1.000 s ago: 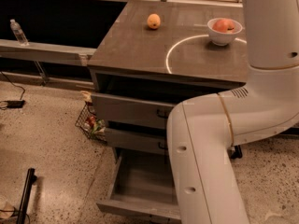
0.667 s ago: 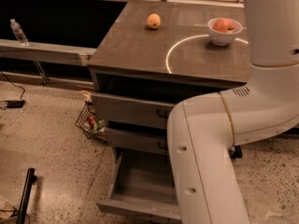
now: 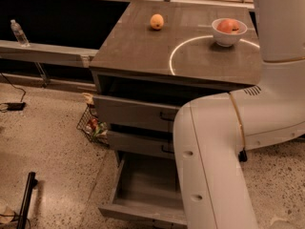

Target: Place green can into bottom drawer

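The bottom drawer (image 3: 143, 190) is pulled open below two upper drawers of the grey cabinet; the part of its inside that shows holds nothing. The green can is not in view. My white arm (image 3: 214, 161) runs from the upper right down across the right part of the drawer and out of the bottom edge. The gripper is out of view, past the bottom edge or behind the arm. An orange fruit (image 3: 157, 21) lies on the cabinet top (image 3: 143, 46).
A white bowl (image 3: 228, 31) with fruit stands at the back right of the top. A clear plastic bottle (image 3: 19, 33) stands on a ledge at the left. A wire basket (image 3: 93, 124) sits on the floor left of the cabinet. A dark bar (image 3: 26, 199) lies on the floor at the lower left.
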Available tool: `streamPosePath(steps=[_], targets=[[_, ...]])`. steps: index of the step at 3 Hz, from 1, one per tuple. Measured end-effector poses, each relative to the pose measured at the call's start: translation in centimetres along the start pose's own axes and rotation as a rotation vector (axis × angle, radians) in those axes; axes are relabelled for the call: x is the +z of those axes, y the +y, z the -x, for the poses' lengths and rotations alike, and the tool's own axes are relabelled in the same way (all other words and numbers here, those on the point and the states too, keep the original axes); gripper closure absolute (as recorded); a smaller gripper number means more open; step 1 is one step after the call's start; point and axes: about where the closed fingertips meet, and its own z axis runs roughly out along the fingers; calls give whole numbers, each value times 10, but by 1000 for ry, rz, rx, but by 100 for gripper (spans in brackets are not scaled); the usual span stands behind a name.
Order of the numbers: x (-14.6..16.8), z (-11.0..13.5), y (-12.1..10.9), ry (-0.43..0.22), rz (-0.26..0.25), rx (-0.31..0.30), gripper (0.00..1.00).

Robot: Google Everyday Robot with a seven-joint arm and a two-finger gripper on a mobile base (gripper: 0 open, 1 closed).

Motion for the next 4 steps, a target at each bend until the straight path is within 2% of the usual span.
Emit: streamPosePath(steps=[1,2,4], targets=[[5,-1,-8,0,-29,3,100],[37,-20,-7,55,-4,33,100],[74,-51,21,88,96,126,100]])
